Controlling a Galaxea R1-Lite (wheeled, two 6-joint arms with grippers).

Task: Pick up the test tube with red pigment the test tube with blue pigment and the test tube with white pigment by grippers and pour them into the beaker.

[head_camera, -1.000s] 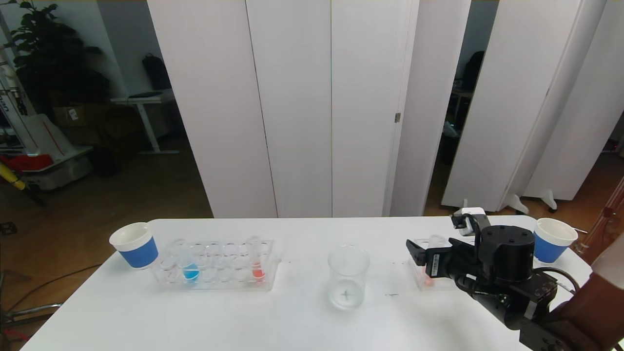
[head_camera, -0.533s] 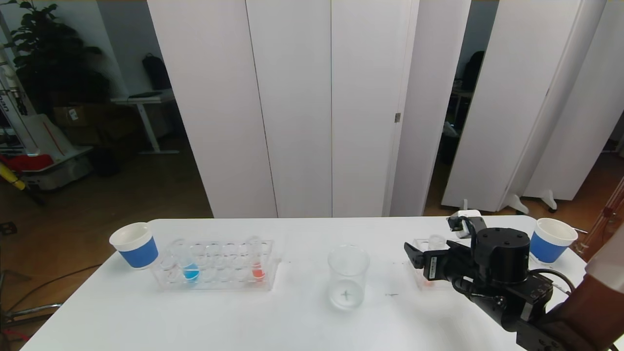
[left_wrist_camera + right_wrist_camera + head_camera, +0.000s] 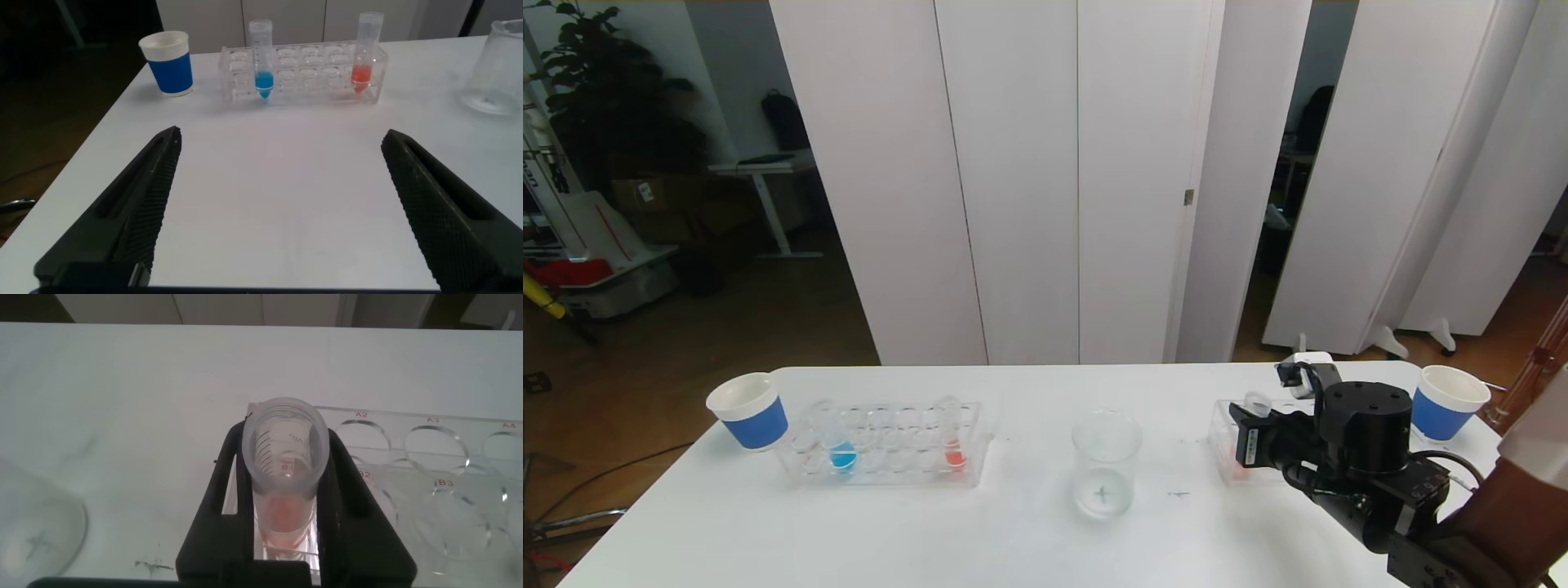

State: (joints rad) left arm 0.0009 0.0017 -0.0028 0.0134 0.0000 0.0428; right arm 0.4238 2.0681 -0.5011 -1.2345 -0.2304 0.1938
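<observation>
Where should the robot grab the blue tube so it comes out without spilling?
Best guess: grip the blue tube on the clear upper part that sticks up above the rack, closing from two opposite sides, then lift straight up. It stands upright with its pigment at the bottom, and the rack hides its lower half.

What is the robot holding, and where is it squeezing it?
The right gripper is shut on a test tube with red pigment, just below its open rim. The left gripper holds nothing.

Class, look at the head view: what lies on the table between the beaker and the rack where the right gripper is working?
Only bare table with a small dark mark lies between the beaker and the right rack, as the head view shows.
</observation>
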